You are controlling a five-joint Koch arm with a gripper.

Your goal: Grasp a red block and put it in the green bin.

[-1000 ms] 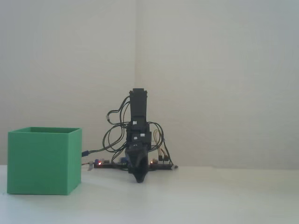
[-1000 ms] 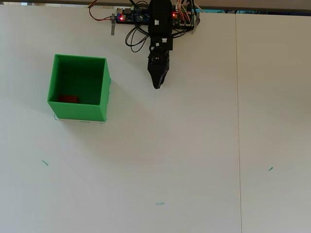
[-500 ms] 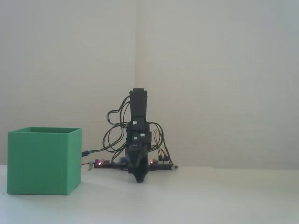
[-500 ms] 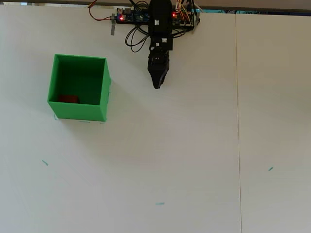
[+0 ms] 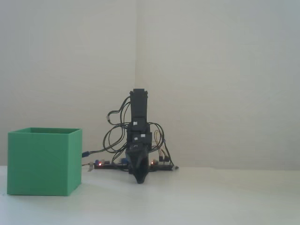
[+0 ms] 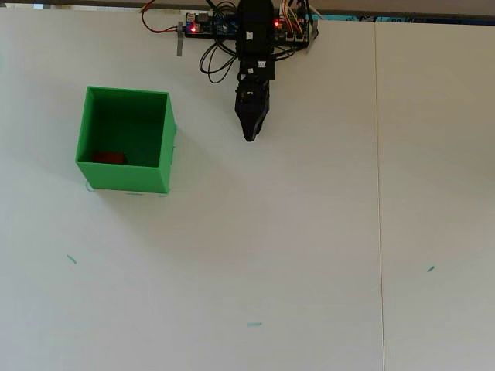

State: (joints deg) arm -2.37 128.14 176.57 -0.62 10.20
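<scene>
The green bin (image 6: 159, 147) stands at the left of the white table; it also shows at the lower left of the fixed view (image 5: 44, 161). The red block (image 6: 109, 158) lies inside the bin, on its floor by the near wall; the bin's walls hide it in the fixed view. My black gripper (image 6: 250, 135) points down at the table near the arm's base, to the right of the bin and well apart from it; in the fixed view (image 5: 139, 180) its tip sits just above the table. Its jaws look closed together and hold nothing.
The arm's base with a circuit board and wires (image 6: 216, 27) sits at the table's far edge. A seam (image 6: 378, 193) runs down the table at the right. Small green tape marks (image 6: 254, 325) dot the near part.
</scene>
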